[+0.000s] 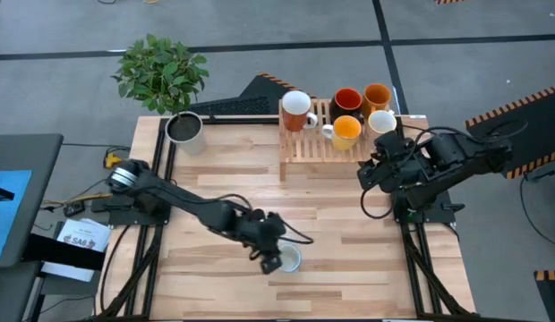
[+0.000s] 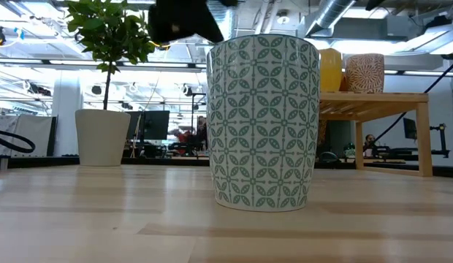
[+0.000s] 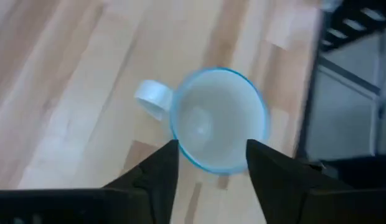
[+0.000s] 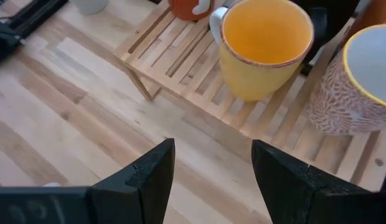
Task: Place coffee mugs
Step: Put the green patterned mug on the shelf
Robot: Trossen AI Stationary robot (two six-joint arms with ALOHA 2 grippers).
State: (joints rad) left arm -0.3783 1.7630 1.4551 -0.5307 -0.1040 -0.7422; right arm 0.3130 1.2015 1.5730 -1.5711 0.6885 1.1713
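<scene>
A light blue mug stands upright on its base near the table's near edge. Its outside is white with a green pattern, and its handle sticks out sideways. My left gripper hovers open just above it, with both fingers still above the rim; its dark body shows above rim height. Five more mugs stand on a wooden slatted rack at the far right. My right gripper is open over bare table in front of the rack, close to the yellow mug.
On the rack stand an orange-red mug, a red-lined one, an orange one, the yellow one and a white-lined patterned one. A grey-white pot with a plant sits at the far left corner. Bare wood lies mid-table.
</scene>
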